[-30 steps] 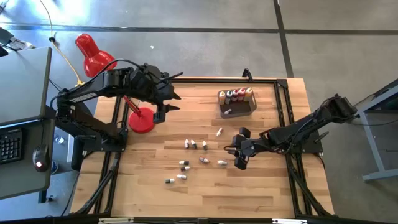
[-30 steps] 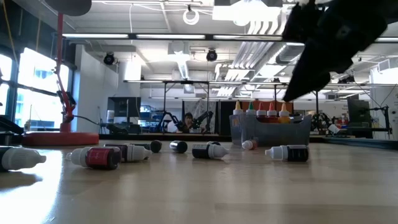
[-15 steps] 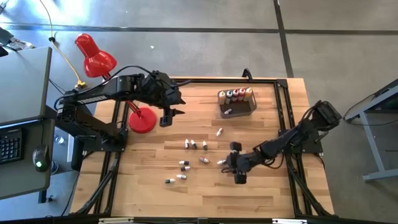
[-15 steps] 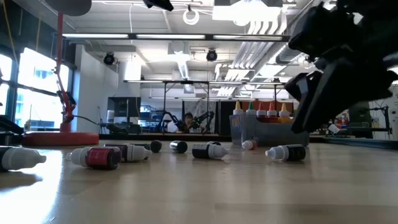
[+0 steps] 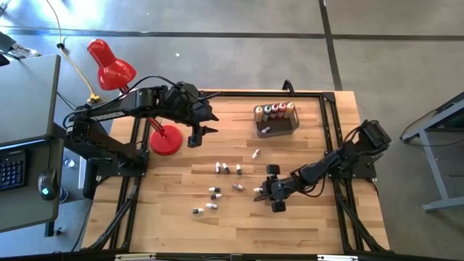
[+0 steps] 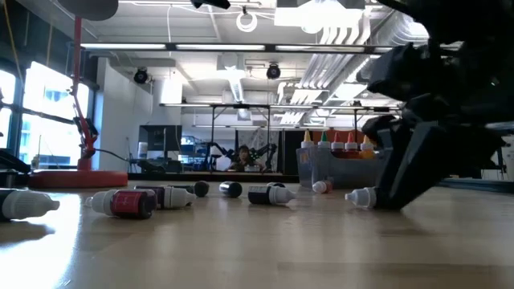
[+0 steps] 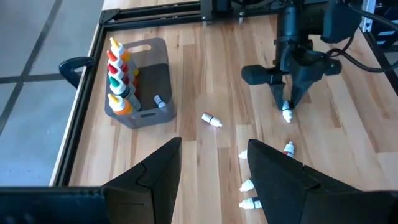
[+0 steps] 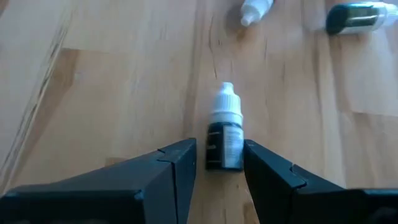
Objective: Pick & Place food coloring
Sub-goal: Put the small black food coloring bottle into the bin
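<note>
Down at the desk [image 5: 304, 217], right claw [image 8: 214, 163] straddles a small dark bottle [image 8: 224, 134] lying flat, fingers apart either side (no squeeze visible). Left claw [image 5: 197, 135] hangs open near the lamp [image 5: 165, 139].

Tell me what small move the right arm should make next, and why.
Probably close the right tool on the small dark-and-white bottle. Its open fingers already straddle that bottle, which lies flat on the table, cap pointing away from the wrist. No grip shows yet, so closing comes before lifting it toward the grey tub.
</note>
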Controlling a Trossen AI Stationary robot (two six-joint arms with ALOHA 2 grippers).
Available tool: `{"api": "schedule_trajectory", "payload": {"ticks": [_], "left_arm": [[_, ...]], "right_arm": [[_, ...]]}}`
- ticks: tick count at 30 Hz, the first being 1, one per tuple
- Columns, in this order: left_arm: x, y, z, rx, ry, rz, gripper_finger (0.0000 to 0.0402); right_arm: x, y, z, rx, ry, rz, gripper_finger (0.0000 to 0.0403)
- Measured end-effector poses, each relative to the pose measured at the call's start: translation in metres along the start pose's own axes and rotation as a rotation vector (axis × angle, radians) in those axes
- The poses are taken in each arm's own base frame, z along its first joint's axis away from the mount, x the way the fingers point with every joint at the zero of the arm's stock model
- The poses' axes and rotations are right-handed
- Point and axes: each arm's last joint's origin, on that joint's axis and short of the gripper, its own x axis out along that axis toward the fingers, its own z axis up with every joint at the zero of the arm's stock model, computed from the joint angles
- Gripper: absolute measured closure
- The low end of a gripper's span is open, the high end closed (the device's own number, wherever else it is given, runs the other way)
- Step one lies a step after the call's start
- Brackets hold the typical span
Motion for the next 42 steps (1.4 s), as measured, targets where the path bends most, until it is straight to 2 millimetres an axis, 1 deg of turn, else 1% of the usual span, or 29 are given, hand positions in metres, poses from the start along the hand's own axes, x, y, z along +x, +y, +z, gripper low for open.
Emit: {"api": "schedule_trajectory", "payload": {"ticks": [5,8,10,16,20,22,25,29,32,34,35,37,39,42], "left_arm": [[0.000,0.000,0.000,0.000,0.001,0.000,0.0222],[0.000,0.000,0.000,0.000,0.002,0.000,0.0222],[0.000,0.000,0.000,0.000,0.001,0.000,0.0222],[0.000,0.000,0.000,0.002,0.000,0.001,0.0222],[-0.001,0.000,0.001,0.001,-0.008,0.003,0.0222],[-0.002,0.000,0.001,0.002,-0.012,0.006,0.0222],[-0.002,0.000,0.001,0.007,-0.015,0.015,0.0222],[-0.002,0.001,0.001,0.009,-0.016,0.018,0.0222],[-0.002,0.001,0.001,0.009,-0.016,0.018,0.0222],[-0.002,0.001,0.001,0.009,-0.016,0.018,0.0222],[-0.002,0.001,0.001,0.009,-0.016,0.018,0.0222],[-0.002,0.001,0.001,0.009,-0.016,0.018,0.0222],[-0.002,0.001,0.001,0.009,-0.016,0.018,0.0222],[-0.002,0.001,0.001,0.009,-0.016,0.021,0.0222]], "right_arm": [[0.007,-0.003,-0.002,-0.002,0.025,0.032,0.0279],[0.007,-0.004,-0.002,-0.003,0.022,0.008,0.0283],[0.007,-0.004,-0.002,0.001,0.021,-0.005,0.0292],[0.004,-0.006,0.001,0.003,-0.002,-0.009,0.0338],[-0.005,-0.009,0.007,0.010,-0.051,-0.058,0.0338],[-0.014,-0.012,0.015,-0.002,-0.103,-0.106,0.0327],[-0.033,-0.019,0.024,-0.080,-0.161,-0.229,0.0315],[-0.064,-0.043,0.032,-0.110,-0.183,-0.568,0.0326],[-0.089,-0.069,0.030,-0.084,-0.133,-0.818,0.0336],[-0.103,-0.090,0.026,-0.024,-0.086,-0.923,0.0337],[-0.109,-0.099,0.023,0.021,-0.068,-0.938,0.0336],[-0.116,-0.119,0.018,0.139,-0.039,-0.895,0.0329],[-0.117,-0.137,0.015,0.266,-0.032,-0.815,0.0323],[-0.113,-0.160,0.012,0.346,-0.004,-0.741,0.0319]]}}
